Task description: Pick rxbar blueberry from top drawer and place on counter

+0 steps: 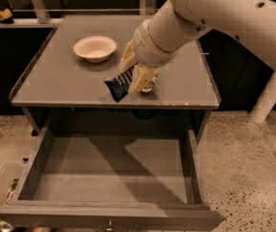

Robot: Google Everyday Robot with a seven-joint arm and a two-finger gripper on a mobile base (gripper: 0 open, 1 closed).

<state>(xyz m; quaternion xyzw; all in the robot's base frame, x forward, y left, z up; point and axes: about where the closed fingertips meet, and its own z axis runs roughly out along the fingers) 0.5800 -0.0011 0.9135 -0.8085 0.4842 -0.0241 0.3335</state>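
Observation:
My gripper (pixel 131 72) is shut on the rxbar blueberry (pixel 117 86), a dark navy wrapper with white lettering that sticks out to the lower left between the fingers. It hangs just above the front part of the grey counter (pixel 55 83). The top drawer (pixel 113 170) stands pulled open below the counter, and its grey bottom holds nothing. The large pale arm comes in from the upper right and hides part of the counter's right side.
A pale bowl (pixel 95 48) sits on the counter at the back left. A small shiny object (pixel 149 87) peeks out under the gripper. A yellow object (pixel 3 15) lies on the ledge at far left. Speckled floor surrounds the cabinet.

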